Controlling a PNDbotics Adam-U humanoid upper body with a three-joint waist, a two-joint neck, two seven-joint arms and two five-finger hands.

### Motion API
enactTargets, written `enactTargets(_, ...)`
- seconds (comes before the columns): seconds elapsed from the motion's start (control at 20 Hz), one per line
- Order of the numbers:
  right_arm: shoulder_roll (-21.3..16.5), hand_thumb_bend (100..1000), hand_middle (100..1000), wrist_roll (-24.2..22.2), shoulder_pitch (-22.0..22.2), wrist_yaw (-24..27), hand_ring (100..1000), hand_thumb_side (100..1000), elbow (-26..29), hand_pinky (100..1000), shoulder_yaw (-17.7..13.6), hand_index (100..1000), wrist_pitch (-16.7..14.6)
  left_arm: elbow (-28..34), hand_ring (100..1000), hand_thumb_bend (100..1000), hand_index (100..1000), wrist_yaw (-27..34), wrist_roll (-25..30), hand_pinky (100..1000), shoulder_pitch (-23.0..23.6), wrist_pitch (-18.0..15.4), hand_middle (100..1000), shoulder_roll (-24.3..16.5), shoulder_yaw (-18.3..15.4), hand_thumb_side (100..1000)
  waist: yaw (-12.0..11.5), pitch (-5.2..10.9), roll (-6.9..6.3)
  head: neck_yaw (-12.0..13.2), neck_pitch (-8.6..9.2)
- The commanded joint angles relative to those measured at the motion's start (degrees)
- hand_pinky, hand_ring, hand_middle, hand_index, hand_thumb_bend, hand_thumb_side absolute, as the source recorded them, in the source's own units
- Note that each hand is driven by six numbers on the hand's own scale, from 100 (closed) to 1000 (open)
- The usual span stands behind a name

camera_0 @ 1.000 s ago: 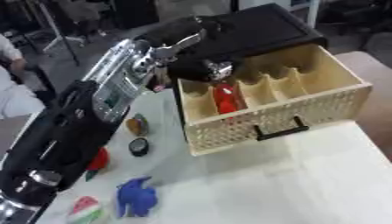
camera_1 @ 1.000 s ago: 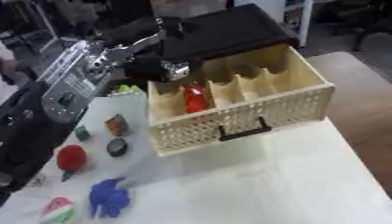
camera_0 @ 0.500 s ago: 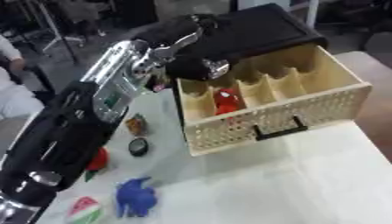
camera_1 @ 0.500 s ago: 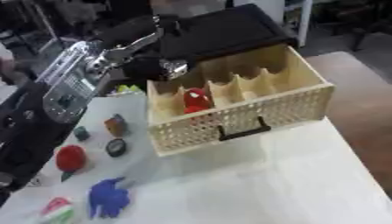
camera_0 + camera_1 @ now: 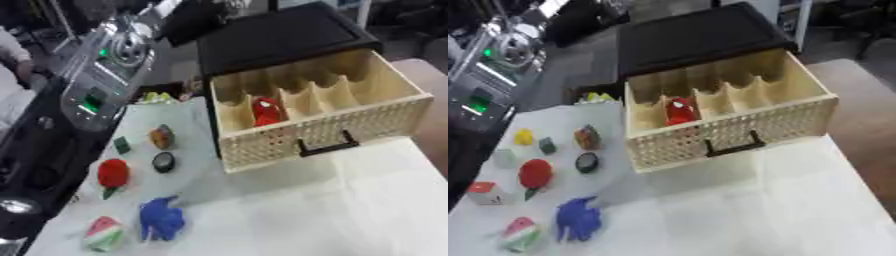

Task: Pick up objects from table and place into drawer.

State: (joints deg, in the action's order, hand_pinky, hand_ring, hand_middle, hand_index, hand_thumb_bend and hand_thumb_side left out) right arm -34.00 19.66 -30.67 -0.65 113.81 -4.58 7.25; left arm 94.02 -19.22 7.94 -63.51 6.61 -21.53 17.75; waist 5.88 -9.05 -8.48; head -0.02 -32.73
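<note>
The drawer [image 5: 737, 127] is pulled open on the table [image 5: 737, 215]. It has a row of slots. A red toy [image 5: 679, 111] already lies in the second slot from the left. The other slots look empty.

More things wait on the table, all to the left of the drawer. There is a blue toy [image 5: 577, 219], a red ball-shaped thing [image 5: 535, 173], a small dark round thing [image 5: 587, 162], a brown and orange thing [image 5: 586, 137], a little green block [image 5: 548, 145], a yellow bit [image 5: 524, 136], a red and white cube [image 5: 483, 192] and a striped red and green piece [image 5: 521, 234].

The left arm [image 5: 105, 75] comes in from the upper left and passes above these things. The picture is blurry up at its top end, so I cannot tell if the left hand is open or closed. The right hand does not show at all.

The things lie on the left arm's side, below it and nearer to the robot. So I think the left hand should come back down to them. The brown and orange thing and the dark round thing sit closest to the drawer.
</note>
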Motion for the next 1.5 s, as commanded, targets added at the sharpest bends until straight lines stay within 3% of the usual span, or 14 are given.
enactTargets(0.05,-2.3,339,404,0.4,-0.3,-0.9,407,700,0.8,236,-0.7,737,-0.1,7.8,715,100,848,6.9,-3.5,408,0.8,3.3,727,-3.4,-2.1,988,-0.3,1.11,1.08,-0.6,-0.77)
enactTargets(0.35,-4.3,416,407,0.0,0.4,-2.6,405,725,0.8,216,-0.6,733,-0.2,18.5,691,100,816,16.5,-7.7,397,6.2,7.1,699,-6.0,-4.7,1000,-1.4,1.31,2.57,-1.9,-1.64)
enactTargets(0.5,-5.9,452,404,-1.4,0.9,-4.1,399,739,0.8,193,-0.1,735,-0.3,20.3,681,100,811,19.6,-8.7,388,9.1,6.8,689,-6.9,-5.6,1000,-2.0,1.32,3.26,-2.4,-1.99)
enactTargets(0.6,-7.3,445,404,-2.7,1.1,-5.3,394,767,0.8,169,0.4,738,-0.3,20.5,678,100,808,21.0,-9.3,385,11.5,5.4,686,-7.4,-6.0,1000,-2.2,1.29,3.73,-2.6,-1.94)
enactTargets(0.95,-12.7,416,432,-8.6,1.2,-8.9,399,1000,0.0,100,2.9,744,-1.1,20.6,672,100,799,24.8,-12.5,391,20.3,-1.1,678,-8.0,-8.1,1000,-3.5,1.56,5.07,-1.9,-3.12)
enactTargets(1.25,-16.4,400,453,-16.5,-0.1,-9.6,408,1000,-2.7,100,5.1,768,-3.4,20.6,668,100,792,25.4,-14.8,391,26.9,-7.4,670,-7.8,-9.5,1000,-4.8,2.17,5.69,1.0,-5.28)
enactTargets(1.5,-19.2,465,473,-23.8,-0.6,-10.9,433,1000,-4.7,100,7.3,777,-7.1,20.6,665,100,787,25.2,-15.6,391,32.9,-9.0,665,-4.9,-11.4,1000,-6.0,2.86,6.16,1.9,-7.05)
